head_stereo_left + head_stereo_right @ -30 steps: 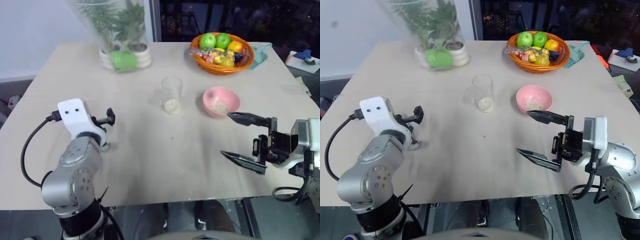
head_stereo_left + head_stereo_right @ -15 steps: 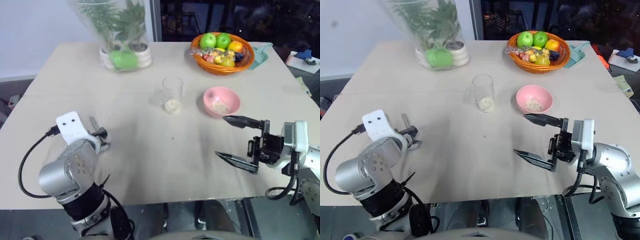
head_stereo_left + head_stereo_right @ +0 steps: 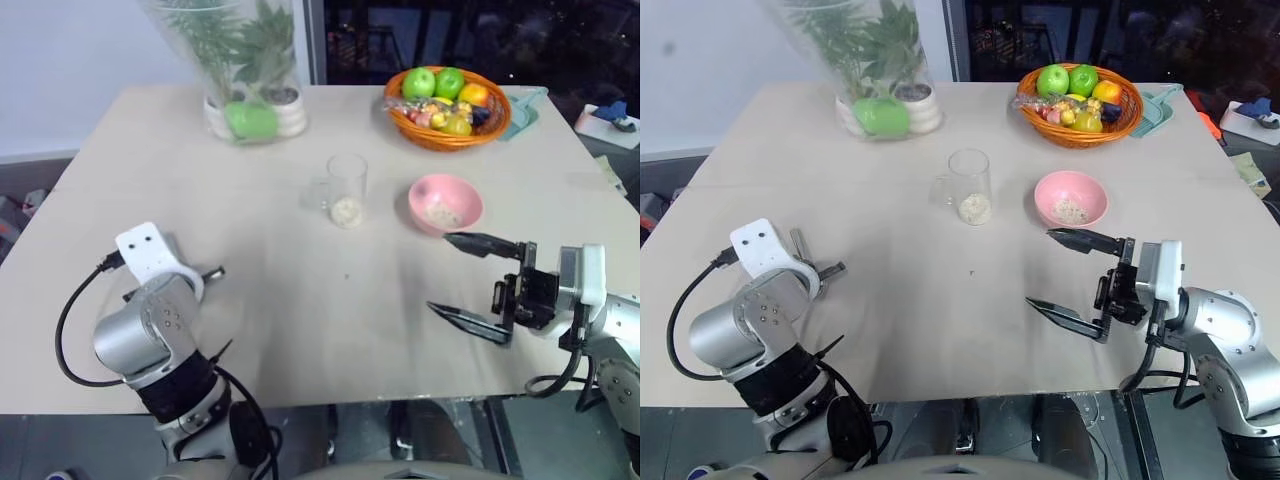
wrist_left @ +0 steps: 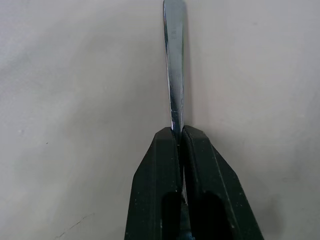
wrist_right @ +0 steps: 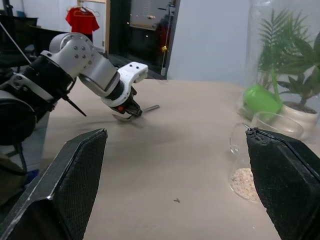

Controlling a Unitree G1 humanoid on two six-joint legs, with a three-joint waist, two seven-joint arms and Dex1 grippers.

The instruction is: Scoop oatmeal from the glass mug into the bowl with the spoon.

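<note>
A silver spoon (image 4: 172,75) lies on the beige table near its left front. My left gripper (image 4: 179,131) is shut on its handle, with the handle's end (image 3: 213,271) sticking out past the fingers. The glass mug (image 3: 346,190) stands upright at the table's middle with a little pale oatmeal (image 3: 346,211) at its bottom. To its right is the pink bowl (image 3: 446,203), which holds a small patch of flakes. My right gripper (image 3: 442,273) hovers in front of the bowl, open wide and with nothing in it.
A tall clear vase of green plants (image 3: 250,60) stands at the back left. An orange basket of fruit (image 3: 447,105) sits at the back right beside a teal cloth (image 3: 520,105). The table's front edge (image 3: 330,402) runs just below both arms.
My left gripper has sunk to the table and shut on the spoon's handle. The right gripper has stayed open and hardly moved.
</note>
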